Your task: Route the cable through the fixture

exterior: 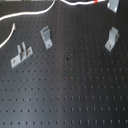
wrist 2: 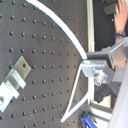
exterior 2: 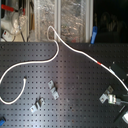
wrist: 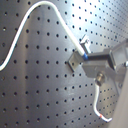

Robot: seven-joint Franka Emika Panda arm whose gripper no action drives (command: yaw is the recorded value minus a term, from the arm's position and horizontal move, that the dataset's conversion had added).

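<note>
One long, thin, white flexible cable [exterior 2: 80, 52] with a short red-orange band [exterior 2: 100, 63] lies in loose curves across the black perforated worktop [exterior: 75, 95]. In the second exterior view its free end [exterior 2: 25, 78] rests towards the second exterior view's left, and the run past the band reaches the arm at the second exterior view's right. In both wrist views the jaws appear closed on the cable [wrist 2: 60, 25], at a point well away from the band, with the cord curving gently on either side of the grip.

The cord is judged light, limp and fairly smooth. It will sag and trail rather than hold a shape, so only the short stretch next to the grip can be steered. A hold at this point, with a short taut length kept ahead of it, should suit the narrow slot.

The fixture, a small grey metal upright bracket with a forked top slanting up to the right [exterior: 111, 38], stands at the first exterior view's right. A similar grey bracket slanting up to the left [exterior: 46, 36] and a low grey bracket with two upright prongs [exterior: 21, 54] stand well apart from it. The trailing slack could snag on either of them. The cable does not yet touch the fixture.
</note>
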